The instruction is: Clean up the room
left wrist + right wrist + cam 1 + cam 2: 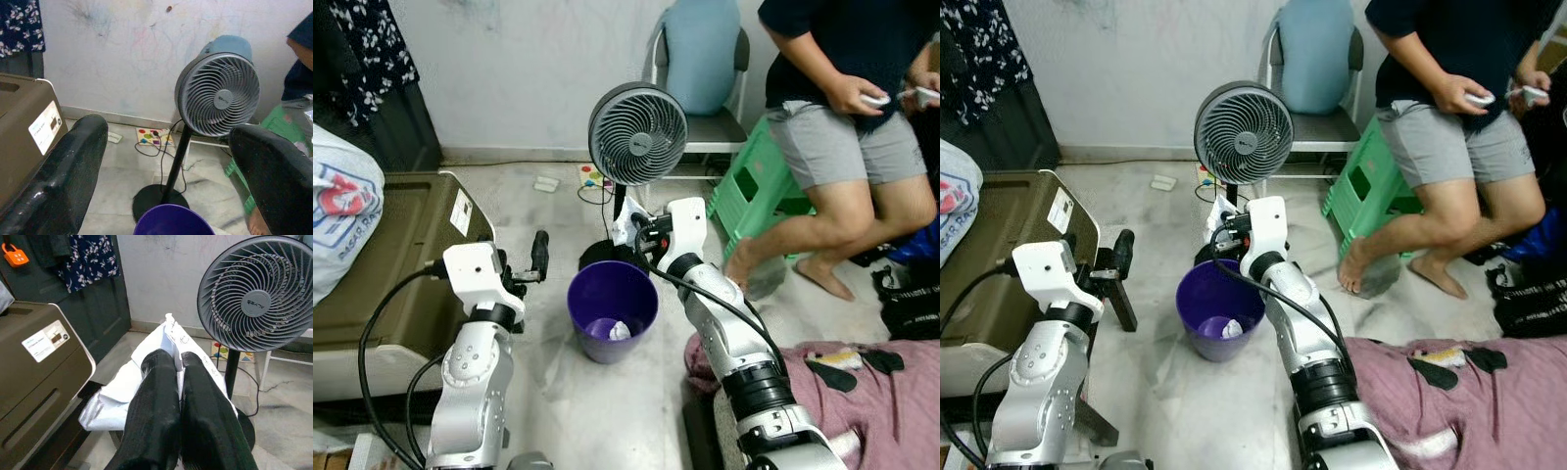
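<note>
A purple waste bin (612,305) stands on the floor between my two arms, with a crumpled white scrap (620,331) at its bottom. My right gripper (628,231) hovers just above the bin's far rim, shut on a crumpled white paper (120,394); the right wrist view shows the sheet pinched between the closed black fingers (156,396). To the left of the bin my left gripper (538,258) is open and holds nothing. The left wrist view has the bin's rim (172,220) below its spread fingers (63,171).
A grey standing fan (637,132) is right behind the bin, its cord lying loose on the floor. A brown box-like unit (396,245) sits at left. A person (842,137) sits on a green stool (752,191) at right. Pink cloth (871,392) lies at lower right.
</note>
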